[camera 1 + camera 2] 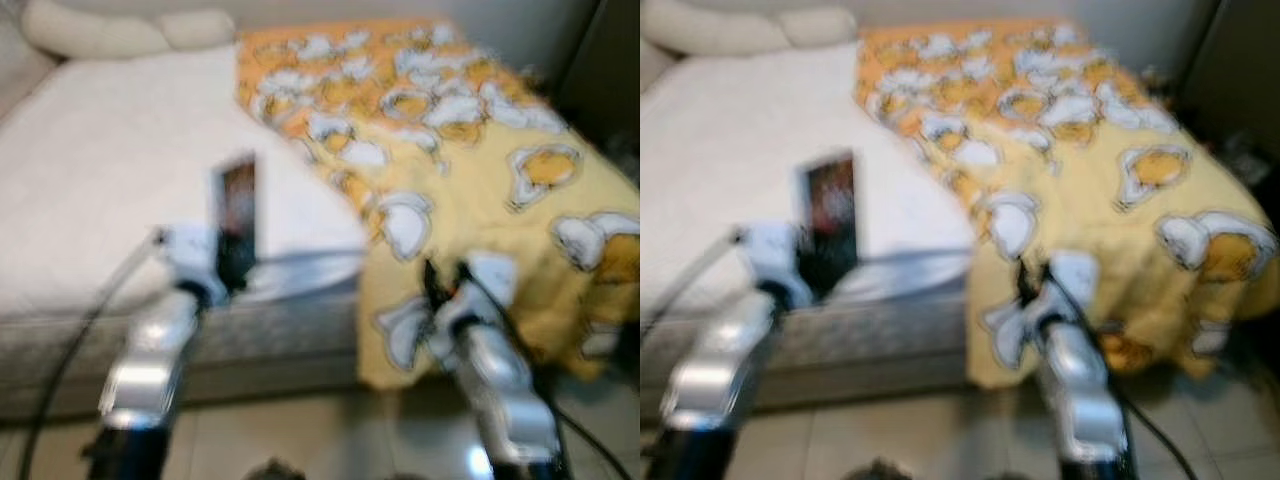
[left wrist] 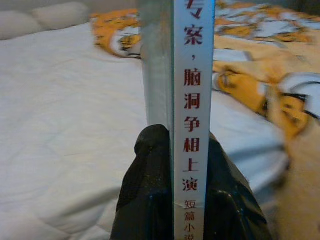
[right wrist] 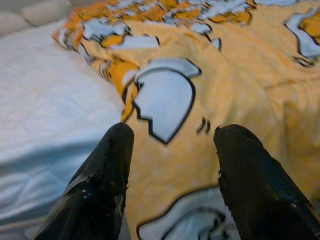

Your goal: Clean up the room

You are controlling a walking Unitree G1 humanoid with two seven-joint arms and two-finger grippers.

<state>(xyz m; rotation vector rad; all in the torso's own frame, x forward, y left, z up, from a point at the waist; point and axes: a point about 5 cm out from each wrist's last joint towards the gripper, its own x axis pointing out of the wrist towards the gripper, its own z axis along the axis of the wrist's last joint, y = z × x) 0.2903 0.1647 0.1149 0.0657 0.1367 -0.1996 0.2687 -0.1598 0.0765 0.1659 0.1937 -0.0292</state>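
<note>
My left gripper (image 1: 236, 262) is shut on a thin book (image 1: 237, 207), held upright over the near edge of the white bed (image 1: 110, 160). In the left wrist view the book's white spine (image 2: 194, 100) with red Chinese characters stands between my two black fingers (image 2: 150, 190). My right gripper (image 1: 445, 280) is open at the bed's near edge, just before the yellow cartoon-print blanket (image 1: 480, 170) that hangs over the mattress side. In the right wrist view its fingers (image 3: 105, 170) are spread wide, with the blanket (image 3: 200, 100) behind them and nothing between them.
White pillows (image 1: 110, 30) lie at the head of the bed. The grey mattress side (image 1: 270, 340) faces me, with pale tiled floor (image 1: 300, 440) below. A dark piece of furniture (image 1: 600, 70) stands at the far right. Cables (image 1: 70, 340) trail from both arms.
</note>
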